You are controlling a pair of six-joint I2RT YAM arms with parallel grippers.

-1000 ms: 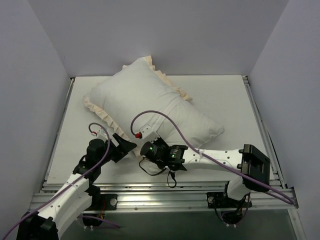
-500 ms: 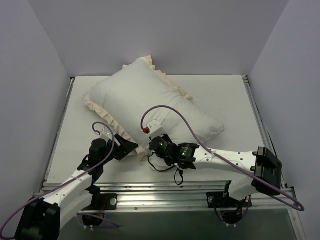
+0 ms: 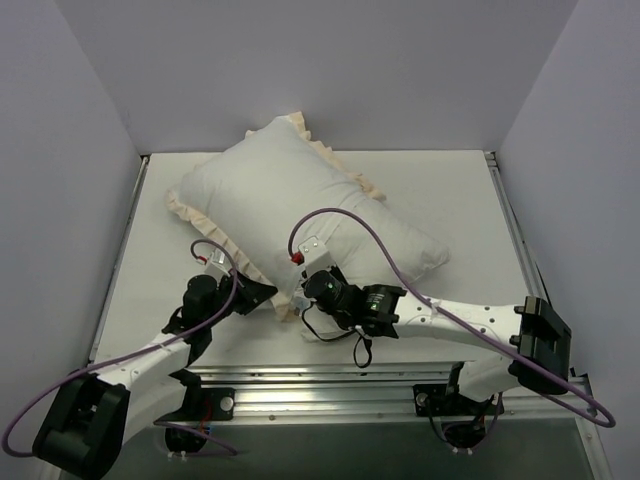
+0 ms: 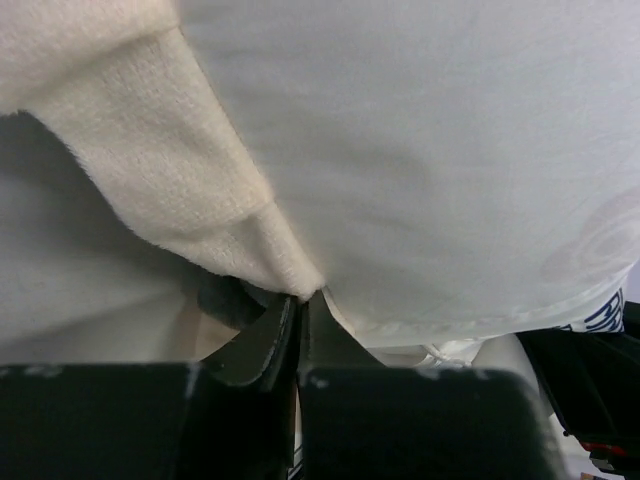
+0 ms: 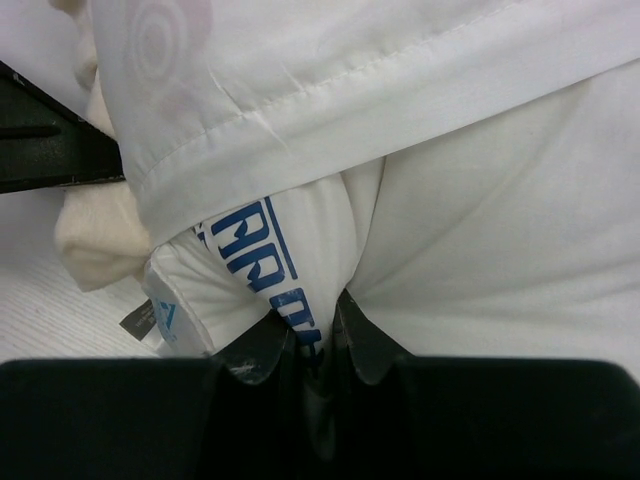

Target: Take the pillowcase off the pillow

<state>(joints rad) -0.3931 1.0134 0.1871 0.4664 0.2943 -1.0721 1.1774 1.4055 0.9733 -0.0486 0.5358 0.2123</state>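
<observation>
The pillowcase [image 3: 290,200] lies pale cream face up on the white table [image 3: 455,190]. It is plump and roughly rectangular, stretched on a slant from about 11 o'clock to 4 o'clock in the overhead view. A soft ruffled frill [image 3: 205,228] of warmer cream runs along its edges. Both arms meet at its near corner, at about 6 o'clock of the cover. The left gripper [image 4: 303,303] has its dark, tapered jaws pressed together on the pillowcase, pinching it where the fuzzy, nap-covered frill folds in against the smooth woven sheeting. Just to its right, the right gripper [image 5: 312,335] is clamped tight on the pillow [image 5: 250,255]. This is a bulge of thin, slightly glossy white fabric printed with bold blue lettering, and it pokes out from under the stitched, flat hem [image 5: 330,95] of the cover. A small grey tag [image 5: 135,321] sticks out at the bulge's 8 o'clock side, next to a lump of cream frill. Seen from above, the two grippers sit close beside each other at the same corner, left one at 9 o'clock of the right.
</observation>
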